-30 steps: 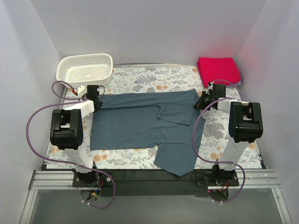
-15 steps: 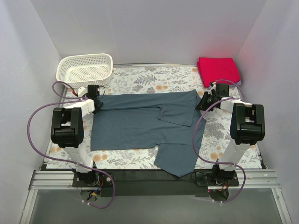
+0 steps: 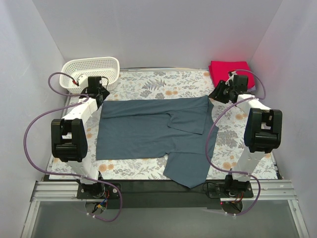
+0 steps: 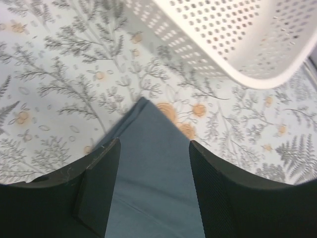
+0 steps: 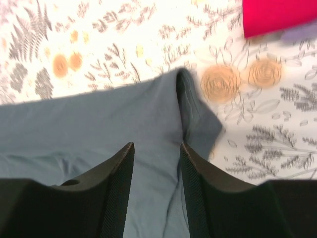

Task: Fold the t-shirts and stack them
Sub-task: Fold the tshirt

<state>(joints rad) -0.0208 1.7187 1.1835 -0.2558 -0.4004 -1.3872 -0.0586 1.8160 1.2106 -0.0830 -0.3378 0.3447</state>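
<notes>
The slate blue-grey t-shirt (image 3: 148, 129) lies spread on the flowered table, one sleeve folded in and its near right part hanging over the front edge. My left gripper (image 3: 100, 95) is open and empty above the shirt's far left corner (image 4: 148, 148). My right gripper (image 3: 217, 95) is open and empty above the far right corner (image 5: 153, 119). The red t-shirt (image 3: 231, 74) lies folded at the back right, and it also shows in the right wrist view (image 5: 277, 15). A strip of the lavender t-shirt (image 5: 302, 32) peeks out under it.
The white lattice basket (image 3: 90, 73) stands at the back left, close behind my left gripper, and its wall shows in the left wrist view (image 4: 237, 39). White walls close in the table on the left, back and right.
Both grippers have moved away from the shirt's far corners toward the back of the table and risen. The shirt's far edge now lies flat and free of them.
</notes>
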